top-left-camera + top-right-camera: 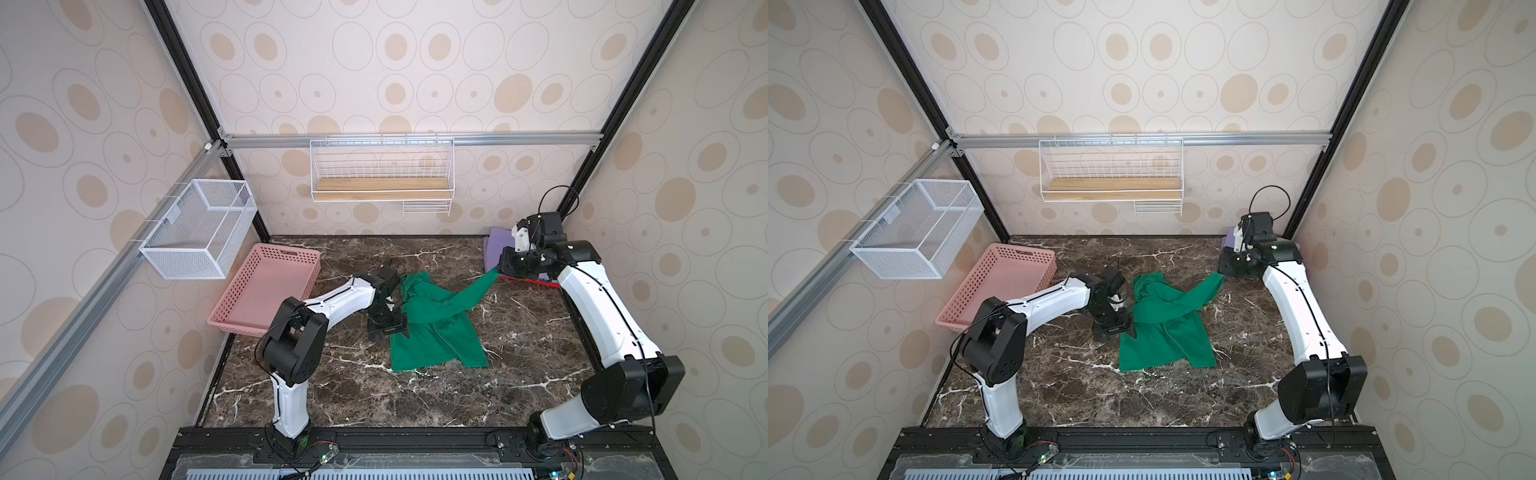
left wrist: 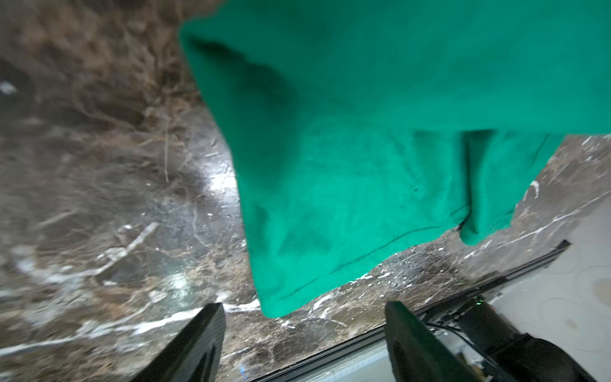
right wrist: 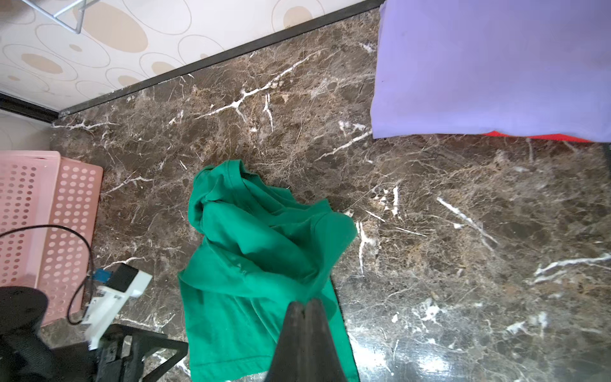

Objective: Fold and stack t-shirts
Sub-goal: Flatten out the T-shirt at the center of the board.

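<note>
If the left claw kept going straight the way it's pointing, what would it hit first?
Probably the green shirt: its edge lies just ahead of the open left gripper, though depth is unclear.

green t-shirt [image 1: 436, 336]: crumpled mid-tabletop [image 1: 519, 395], hem end flat toward the front, one strip lifted taut toward the far-right corner. lavender t-shirt [image 3: 489, 66]: folded flat in that corner, on top of red t-shirt [image 3: 542, 136], of which only an edge shows.

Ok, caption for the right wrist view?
Right gripper shut on green shirt; purple shirt lies on red shirt.
</note>
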